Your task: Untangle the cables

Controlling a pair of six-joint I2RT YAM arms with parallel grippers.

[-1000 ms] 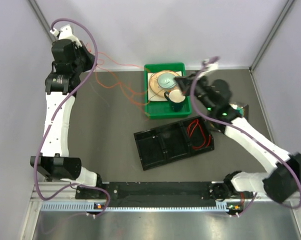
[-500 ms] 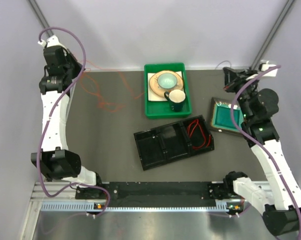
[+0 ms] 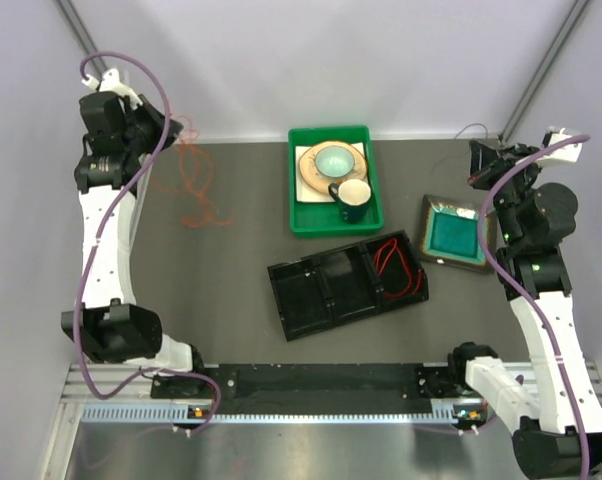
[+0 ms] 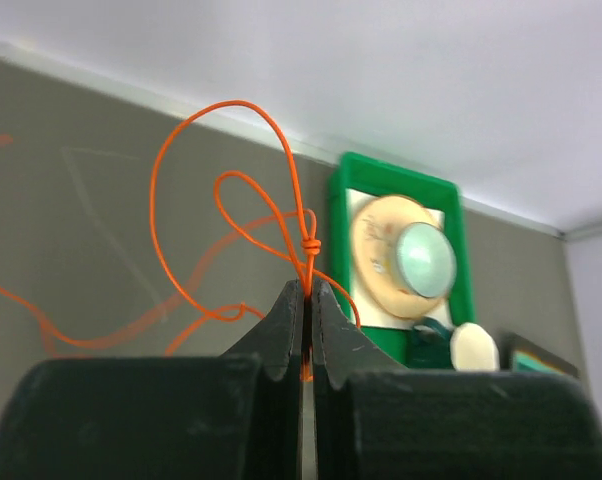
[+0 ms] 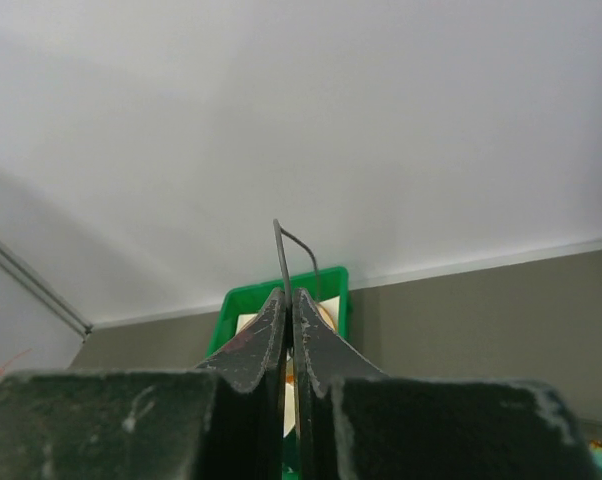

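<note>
My left gripper [image 3: 171, 131] is at the far left corner, shut on the orange cable [image 3: 193, 178], which hangs from it in loose loops down to the table. In the left wrist view the jaws [image 4: 306, 288] pinch the orange cable [image 4: 311, 243] just below a small knot. My right gripper [image 3: 478, 156] is at the far right, shut on a thin grey cable [image 3: 468, 128]. In the right wrist view that grey cable [image 5: 279, 250] sticks up from the closed tips [image 5: 288, 292]. A red cable [image 3: 396, 265] lies coiled in the right compartment of a black tray.
A green bin [image 3: 331, 131] at the back centre holds a plate, a bowl and a dark mug [image 3: 351, 199]. The black tray [image 3: 321, 290] lies at an angle mid-table. A teal square dish [image 3: 451, 235] sits below my right gripper.
My right gripper has pulled away from the green bin to the far right with the grey cable. My left gripper has drawn the orange cable left, off the bin.
</note>
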